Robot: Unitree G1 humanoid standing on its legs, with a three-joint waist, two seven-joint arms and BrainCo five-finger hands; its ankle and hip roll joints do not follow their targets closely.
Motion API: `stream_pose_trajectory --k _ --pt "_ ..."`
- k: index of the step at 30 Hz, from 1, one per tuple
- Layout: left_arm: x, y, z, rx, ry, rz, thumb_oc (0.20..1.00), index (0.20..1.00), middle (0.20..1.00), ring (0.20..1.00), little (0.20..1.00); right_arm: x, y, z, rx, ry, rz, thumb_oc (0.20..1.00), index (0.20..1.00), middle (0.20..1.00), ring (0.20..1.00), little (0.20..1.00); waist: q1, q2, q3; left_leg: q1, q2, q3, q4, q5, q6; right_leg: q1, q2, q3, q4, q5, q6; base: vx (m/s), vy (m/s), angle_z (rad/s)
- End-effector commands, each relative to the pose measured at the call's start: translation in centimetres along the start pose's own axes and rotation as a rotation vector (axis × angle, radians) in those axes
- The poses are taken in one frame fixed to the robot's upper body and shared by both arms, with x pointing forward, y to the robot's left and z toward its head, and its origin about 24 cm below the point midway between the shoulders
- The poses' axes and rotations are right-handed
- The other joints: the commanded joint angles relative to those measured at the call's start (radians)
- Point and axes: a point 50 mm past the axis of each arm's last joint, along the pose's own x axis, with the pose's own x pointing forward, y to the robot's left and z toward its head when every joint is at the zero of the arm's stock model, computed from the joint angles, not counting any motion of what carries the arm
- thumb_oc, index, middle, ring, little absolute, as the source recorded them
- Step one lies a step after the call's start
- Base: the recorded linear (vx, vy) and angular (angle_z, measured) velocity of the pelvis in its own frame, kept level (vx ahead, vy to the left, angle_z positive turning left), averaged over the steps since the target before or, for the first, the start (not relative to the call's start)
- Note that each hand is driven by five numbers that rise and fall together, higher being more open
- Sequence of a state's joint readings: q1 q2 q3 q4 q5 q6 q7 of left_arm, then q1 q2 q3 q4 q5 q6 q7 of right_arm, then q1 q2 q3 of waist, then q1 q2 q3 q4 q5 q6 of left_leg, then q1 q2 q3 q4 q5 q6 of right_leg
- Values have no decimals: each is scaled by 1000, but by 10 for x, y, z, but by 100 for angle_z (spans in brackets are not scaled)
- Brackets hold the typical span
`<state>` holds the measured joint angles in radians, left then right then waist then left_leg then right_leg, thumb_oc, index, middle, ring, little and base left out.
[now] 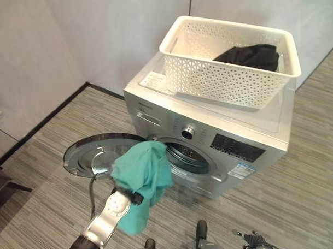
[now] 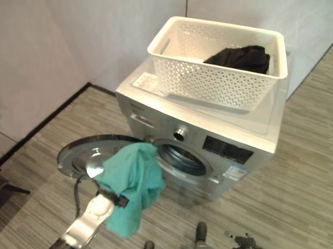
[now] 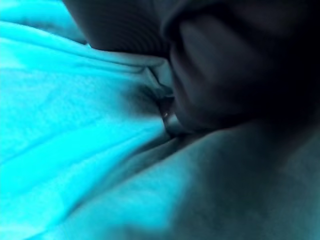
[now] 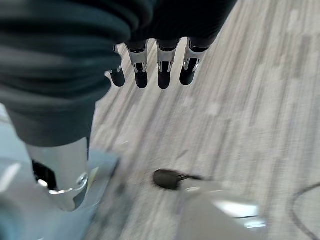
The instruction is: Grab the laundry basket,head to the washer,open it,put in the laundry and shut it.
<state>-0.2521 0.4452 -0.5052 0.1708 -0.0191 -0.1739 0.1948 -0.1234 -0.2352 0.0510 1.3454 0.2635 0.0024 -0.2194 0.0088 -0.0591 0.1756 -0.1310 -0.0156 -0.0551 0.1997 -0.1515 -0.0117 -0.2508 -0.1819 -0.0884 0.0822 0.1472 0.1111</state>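
A teal cloth [image 1: 142,174] hangs in the air just in front of the washer's round opening [image 1: 187,156], draped over my left hand and trailing down past the wrist. In the left wrist view my left hand [image 3: 210,75] is a dark shape pressed into folds of the teal cloth [image 3: 75,125], curled on it. The silver washer [image 1: 238,149] has its round door [image 1: 96,154] swung wide open to the left. On its top stands the white laundry basket [image 1: 225,73] with a black garment [image 1: 249,56] inside. My right hand [image 4: 150,70] hangs over the floor, fingers straight, holding nothing.
Grey walls with a dark skirting line [image 1: 40,123] run behind and to the left of the washer. Striped grey floor [image 1: 300,185] spreads in front and to the right. A dark object [image 1: 4,187] sits at the left edge.
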Motion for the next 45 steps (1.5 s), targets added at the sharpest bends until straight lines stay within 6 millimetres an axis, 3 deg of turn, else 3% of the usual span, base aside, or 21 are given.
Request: stream_pose_trajectory --k 1,3,4,5,9,12,15,16,22,24,28,31,32,33,34,39,40,45 --pt "17 11 32 -56 -164 92 200 200 200 200 200 1 -5 18 33 -38 -40 1000 1000 1000 1000 1000 -23 16 74 -101 -13 -32 61 -63 69 -38 -9 155 146 -173 42 -45 -70 8" --pt "25 10 38 -69 -182 101 200 200 200 200 200 1 -3 30 31 -66 -44 1000 1000 1000 1000 1000 -36 19 99 -123 -9 -49 103 -99 60 -90 -58 186 49 -114 43 3 -75 0" --pt "26 10 39 -69 -183 101 200 200 200 200 200 1 -4 31 32 -67 -45 1000 1000 1000 1000 1000 -36 21 100 -127 -8 -50 110 -103 60 -88 -57 184 44 -112 43 63 -68 -1" --pt "32 8 46 -71 -211 100 200 200 200 200 200 1 -2 36 27 -82 -50 1000 1000 1000 1000 1000 -48 14 134 -138 -16 -67 169 -146 56 -118 -93 205 -28 -68 50 48 -67 3" --pt "46 1 56 -69 -239 100 200 200 200 200 200 -1 5 52 9 -157 -35 1000 1000 1000 1000 1000 -58 -27 183 -210 -45 -83 288 -190 40 -122 -133 175 -66 -15 71 6 -107 12" --pt "57 -7 68 -103 -269 98 200 200 200 200 200 -4 11 60 17 -223 -11 1000 1000 1000 1000 1000 -77 -47 180 -264 -59 -125 304 -182 26 -191 -113 210 10 -9 78 -8 -96 51" --pt "62 -8 71 -118 -265 114 200 200 200 200 200 -8 17 77 18 -291 1 1000 1000 1000 1000 1000 -84 -57 185 -331 -50 -135 341 -180 14 -230 -104 180 41 -11 73 -44 -169 52" --pt "73 -8 82 -121 -288 136 200 200 200 200 200 -17 27 103 9 -406 26 1000 1000 1000 1000 1000 -94 -62 207 -401 -33 -158 375 -176 0 -287 -74 170 93 -45 62 -108 -273 58" --pt "97 -2 110 -119 -340 178 200 200 200 200 200 -27 36 134 -31 -520 21 1000 1000 1000 1000 1000 -125 -70 215 -551 -14 -182 438 -177 -19 -451 -39 169 218 -111 34 -53 -134 34" --pt "110 9 132 -123 -383 218 200 200 200 200 200 -29 37 137 -68 -545 13 1000 1000 1000 1000 1000 -149 -77 211 -632 1 -192 469 -181 -28 -548 -14 171 280 -136 25 -20 -119 10" --pt "122 30 153 -77 -425 276 200 200 200 200 200 -28 35 136 -72 -547 0 1000 1000 1000 1000 1000 -177 -79 203 -721 22 -195 497 -184 -36 -647 6 171 319 -148 23 -17 -98 -7" --pt "130 61 173 -58 -457 361 200 200 200 200 200 -31 30 141 -51 -588 -7 1000 1000 1000 1000 1000 -207 -79 200 -789 49 -190 508 -178 -49 -725 20 168 338 -153 27 2 -93 -9" --pt "130 61 173 -58 -458 361 200 200 200 200 200 -31 30 141 -51 -589 -7 1000 1000 1000 1000 1000 -208 -78 199 -791 49 -190 508 -179 -49 -726 20 167 339 -153 27 7 -54 -13" --pt "132 70 179 -64 -464 389 200 200 200 200 200 -32 29 142 -45 -602 -6 1000 1000 1000 1000 1000 -215 -81 200 -806 56 -191 507 -176 -53 -743 24 168 343 -153 28 102 -134 -15" --pt "136 91 193 -109 -476 464 200 200 200 200 200 -37 27 149 -20 -651 -4 1000 1000 1000 1000 1000 -229 -77 204 -823 88 -192 496 -199 -62 -779 43 162 359 -184 32 102 -153 -18" --pt "135 114 206 -129 -505 539 200 200 200 200 200 -45 29 161 23 -719 14 1000 1000 1000 1000 1000 -256 -85 215 -863 99 -187 459 -150 -79 -834 45 168 336 -148 27 3 -101 -6" --pt "135 132 214 -141 -513 600 200 200 200 200 200 -55 31 171 52 -788 35 1000 1000 1000 1000 1000 -266 -83 214 -854 134 -182 431 -172 -90 -855 71 167 346 -177 32 116 -168 -7" --pt "134 151 227 -225 -528 670 200 200 200 200 200 -63 35 177 83 -843 60 1000 1000 1000 1000 1000 -286 -84 218 -862 161 -178 409 -165 -107 -884 90 166 347 -179 29 61 -118 -13"
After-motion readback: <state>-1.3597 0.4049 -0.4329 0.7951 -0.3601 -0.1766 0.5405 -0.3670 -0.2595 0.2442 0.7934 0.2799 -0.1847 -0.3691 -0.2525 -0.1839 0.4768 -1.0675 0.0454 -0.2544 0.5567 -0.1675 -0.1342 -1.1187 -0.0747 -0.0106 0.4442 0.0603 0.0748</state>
